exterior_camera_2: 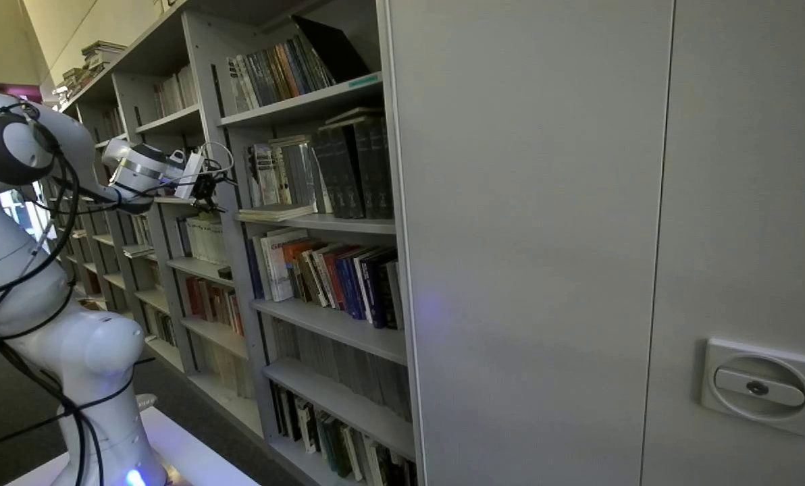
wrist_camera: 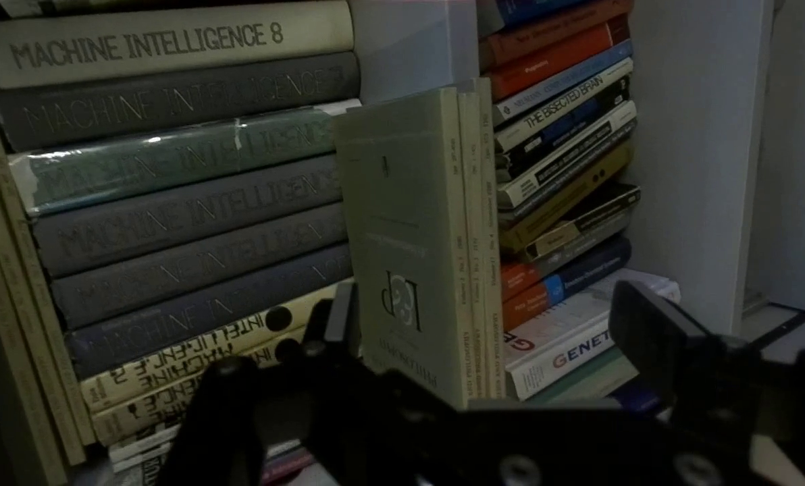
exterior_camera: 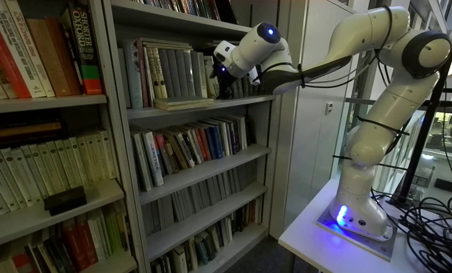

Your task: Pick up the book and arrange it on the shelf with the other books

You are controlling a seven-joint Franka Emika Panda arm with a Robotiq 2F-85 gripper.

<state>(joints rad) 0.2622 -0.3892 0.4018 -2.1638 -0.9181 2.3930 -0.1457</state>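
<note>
Saw gripper [wrist_camera: 487,297] spread wide in front of the grey shelf [exterior_camera: 211,169]. Found thin pale books [exterior_camera: 184,103] piled flat at its front edge, just before upright books [exterior_camera: 176,72]; in the wrist view, glimpsed the same pile between both fingertips [wrist_camera: 652,324]. Noted white arm [exterior_camera: 393,110] mounted on a white table [exterior_camera: 305,235].

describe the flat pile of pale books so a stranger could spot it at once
Find the grey bookcase the robot arm reaches towards, then the tier above the white GENETICS spine. The pale pile lies near that tier's front edge. It lies flat on the tier itself, while its neighbours are upright books and volumes laid across their tops.
</note>
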